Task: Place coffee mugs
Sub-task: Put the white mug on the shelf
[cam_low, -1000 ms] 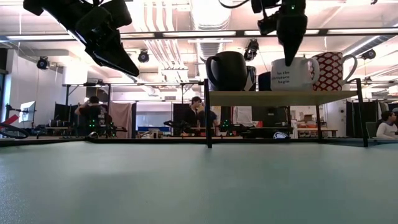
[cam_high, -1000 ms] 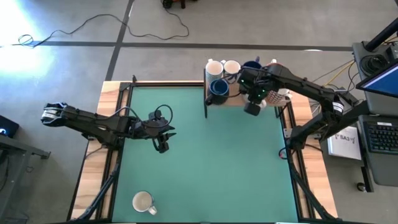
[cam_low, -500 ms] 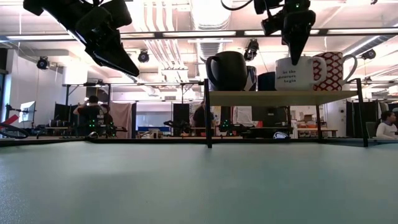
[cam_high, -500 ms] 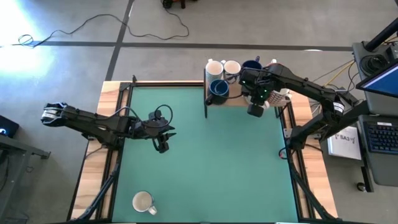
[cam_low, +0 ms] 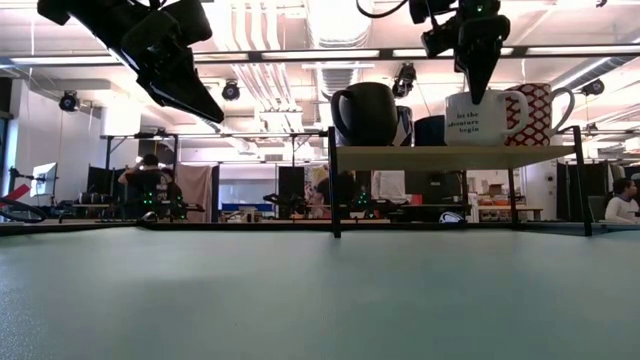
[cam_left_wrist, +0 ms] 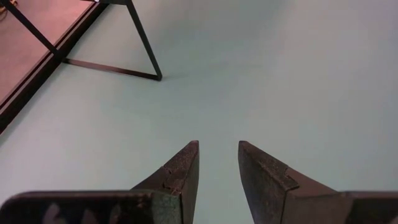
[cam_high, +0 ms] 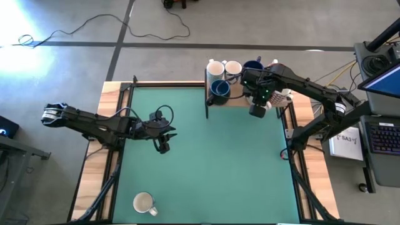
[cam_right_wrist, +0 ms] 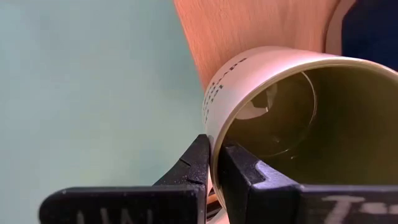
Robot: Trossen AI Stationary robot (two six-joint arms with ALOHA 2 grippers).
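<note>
A white coffee mug with dark lettering [cam_low: 478, 118] stands on a raised wooden shelf [cam_low: 440, 157] at the table's far right, and my right gripper [cam_low: 478, 96] is shut on its rim from above. Beside it on the shelf stand a dark mug [cam_low: 365, 113] and a red-patterned mug [cam_low: 535, 112]. From above, two white mugs [cam_high: 215, 67] and two navy mugs [cam_high: 219, 89] show on the shelf. Another white mug [cam_high: 144, 203] stands on the mat near the front left. My left gripper [cam_high: 164, 147] hovers open over the mat's left side, with nothing between its fingers [cam_left_wrist: 180, 180]. My right gripper pinches the white mug's rim [cam_right_wrist: 214, 140], one finger inside the mug and one outside against the lettered wall. The fingers come from above and point down. The mug stays upright, its bottom at the shelf board [cam_low: 478, 146].
The shelf's thin dark legs [cam_low: 333, 190] stand on the green mat [cam_high: 206, 162]. Wooden borders and dark rails run along the table's left and right sides. The middle of the mat lies bare between the two arms.
My right gripper has tipped a little and shifted slightly toward the table's right edge, staying shut on the white mug's rim. The mug has moved a little that way along the shelf with it.
</note>
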